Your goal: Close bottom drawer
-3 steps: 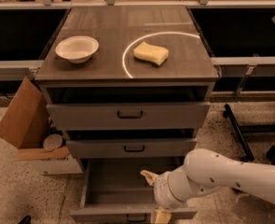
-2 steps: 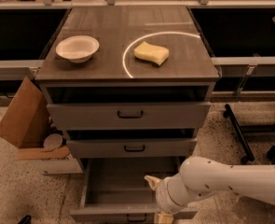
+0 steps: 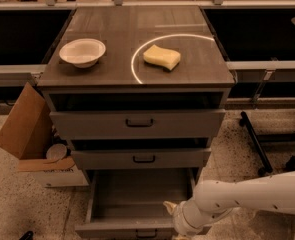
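The white arm [image 3: 247, 194] comes in from the right edge at about 4 o'clock and runs leftward and a little downward, ending in a bulky wrist low in view near 6 o'clock. There the gripper [image 3: 173, 210] sits over the right front corner of the bottom drawer [image 3: 137, 194], and it is wide open. That drawer stands pulled well out of the cabinet at 6 o'clock, its inside bare, under the two upper drawers, while a white bowl [image 3: 82, 52] and a yellow sponge [image 3: 162, 57] rest on the cabinet top toward 12 o'clock.
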`<control>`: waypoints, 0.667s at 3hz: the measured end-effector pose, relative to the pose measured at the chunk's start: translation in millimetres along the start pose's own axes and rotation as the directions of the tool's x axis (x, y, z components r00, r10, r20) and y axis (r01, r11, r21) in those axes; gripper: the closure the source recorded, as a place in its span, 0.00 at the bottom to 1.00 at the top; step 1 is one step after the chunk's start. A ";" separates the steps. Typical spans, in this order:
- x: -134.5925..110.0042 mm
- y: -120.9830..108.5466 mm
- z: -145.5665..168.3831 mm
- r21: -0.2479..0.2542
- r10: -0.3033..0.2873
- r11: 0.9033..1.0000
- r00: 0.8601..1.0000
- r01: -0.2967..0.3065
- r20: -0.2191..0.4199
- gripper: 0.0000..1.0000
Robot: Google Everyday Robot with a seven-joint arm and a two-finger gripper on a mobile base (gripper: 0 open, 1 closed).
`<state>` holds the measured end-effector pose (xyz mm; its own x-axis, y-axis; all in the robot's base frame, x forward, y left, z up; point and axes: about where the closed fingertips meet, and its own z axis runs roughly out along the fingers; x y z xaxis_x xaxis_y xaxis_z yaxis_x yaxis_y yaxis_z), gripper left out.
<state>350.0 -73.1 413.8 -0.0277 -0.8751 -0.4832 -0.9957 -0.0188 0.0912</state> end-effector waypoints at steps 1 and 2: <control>0.1 2.5 2.7 -0.007 0.002 1.000 1.000 -0.002 0.002 0.00; 11.9 0.6 19.8 -0.031 -0.045 0.999 0.999 0.045 -0.012 0.00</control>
<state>347.4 -73.9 390.9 0.0182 -0.8791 -0.4763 -0.9927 -0.0727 0.0962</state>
